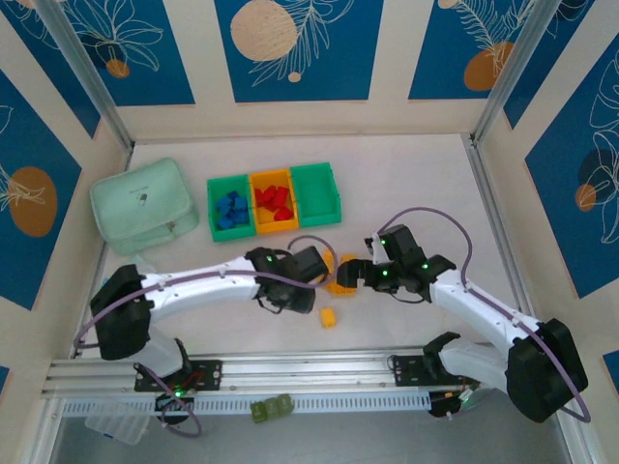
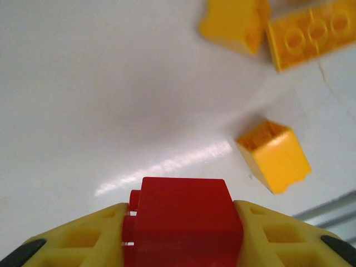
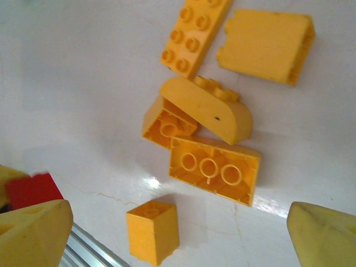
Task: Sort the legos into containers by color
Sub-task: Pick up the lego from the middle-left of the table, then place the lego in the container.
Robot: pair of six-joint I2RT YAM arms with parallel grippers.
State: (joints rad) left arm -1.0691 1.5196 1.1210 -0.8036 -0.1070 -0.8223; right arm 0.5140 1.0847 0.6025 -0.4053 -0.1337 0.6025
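Left gripper (image 2: pixel 183 236) is clamped on a red brick (image 2: pixel 183 214), its yellow pads pressing the brick's two sides. It hangs low over the table (image 1: pixel 416 184), just beside the heap of yellow bricks (image 3: pixel 208 139). The coming move, as I judge it, turns on where the orange bin (image 1: pixel 272 175) lies from that claw. In the top view the bin sits farther up the table, away from the arm bases and a little to the left, with other red bricks (image 1: pixel 274 201) already inside. Its long axis runs away from the bases, so a carry straight up the table would meet it lengthwise. The left arm is plainly the nearer of the two. From above the wrist hides the fingers, so the claw probably points rightward, though I cannot be sure. Right gripper (image 3: pixel 179 239) has its fingers spread wide and holds nothing, poised over the yellow bricks. Those likely belong in the empty green bin (image 1: pixel 316 198) at the right end of the row.
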